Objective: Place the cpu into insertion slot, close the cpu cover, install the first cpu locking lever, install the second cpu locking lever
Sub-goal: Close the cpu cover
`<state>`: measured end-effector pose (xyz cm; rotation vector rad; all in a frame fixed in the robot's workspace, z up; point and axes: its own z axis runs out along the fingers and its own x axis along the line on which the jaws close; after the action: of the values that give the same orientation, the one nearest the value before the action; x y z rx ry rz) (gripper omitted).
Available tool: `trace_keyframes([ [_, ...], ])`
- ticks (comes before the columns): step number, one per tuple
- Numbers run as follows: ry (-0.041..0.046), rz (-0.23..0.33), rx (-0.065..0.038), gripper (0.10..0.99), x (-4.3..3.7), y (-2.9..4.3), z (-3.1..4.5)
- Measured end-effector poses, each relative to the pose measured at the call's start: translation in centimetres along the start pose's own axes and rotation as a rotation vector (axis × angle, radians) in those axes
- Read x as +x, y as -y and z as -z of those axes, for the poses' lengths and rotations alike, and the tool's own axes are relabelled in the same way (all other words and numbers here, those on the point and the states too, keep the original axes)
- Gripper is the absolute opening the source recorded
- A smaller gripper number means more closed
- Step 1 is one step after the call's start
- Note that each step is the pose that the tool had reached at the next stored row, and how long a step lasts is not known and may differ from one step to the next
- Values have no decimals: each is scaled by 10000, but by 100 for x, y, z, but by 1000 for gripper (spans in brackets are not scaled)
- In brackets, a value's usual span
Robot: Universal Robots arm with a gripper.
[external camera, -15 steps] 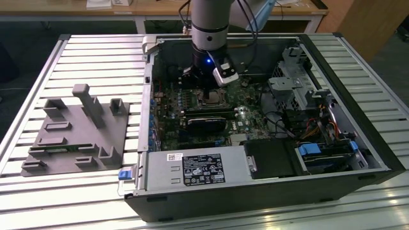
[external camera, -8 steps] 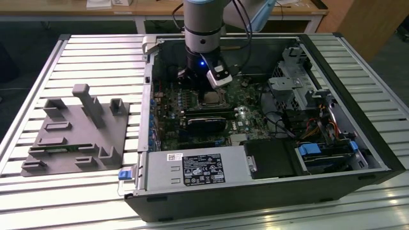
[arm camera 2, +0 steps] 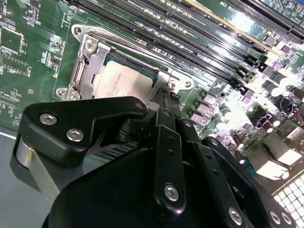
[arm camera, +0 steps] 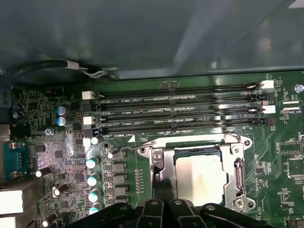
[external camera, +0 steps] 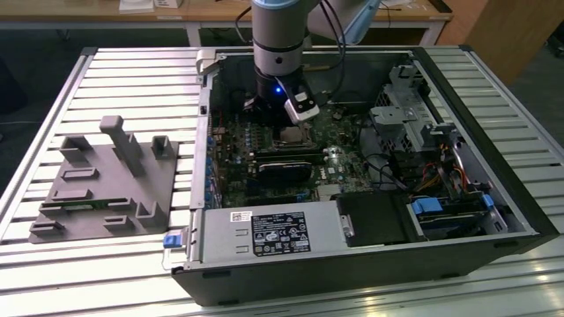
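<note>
In the exterior view, the slatted metal counter [external camera: 132, 79] carries an open black computer case [external camera: 352, 271] lying on its side toward 3 o'clock, with a grey moulded fixture plate [external camera: 97, 191] beside it at 9 o'clock.

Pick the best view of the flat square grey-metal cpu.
First wrist view: the flat grey-metal cpu lies face-on, whole, inside its silvery cpu cover. Second wrist view: slanted, part hidden behind the black gripper. Exterior view: just a small pale square.

Cpu [arm camera 2: 124, 84] lies seated; cpu cover [arm camera 2: 89, 61] frames it.
</note>
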<state>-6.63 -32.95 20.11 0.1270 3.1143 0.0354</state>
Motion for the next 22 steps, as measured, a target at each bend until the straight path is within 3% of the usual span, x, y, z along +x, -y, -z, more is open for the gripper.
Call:
trace_keyframes([
  [10, 1, 10, -3, 106, 0, 0, -12],
  [19, 1, 10, -2, 106, -2, -3, 100],
  [22, 2, 12, -5, 106, -8, -3, 105],
])
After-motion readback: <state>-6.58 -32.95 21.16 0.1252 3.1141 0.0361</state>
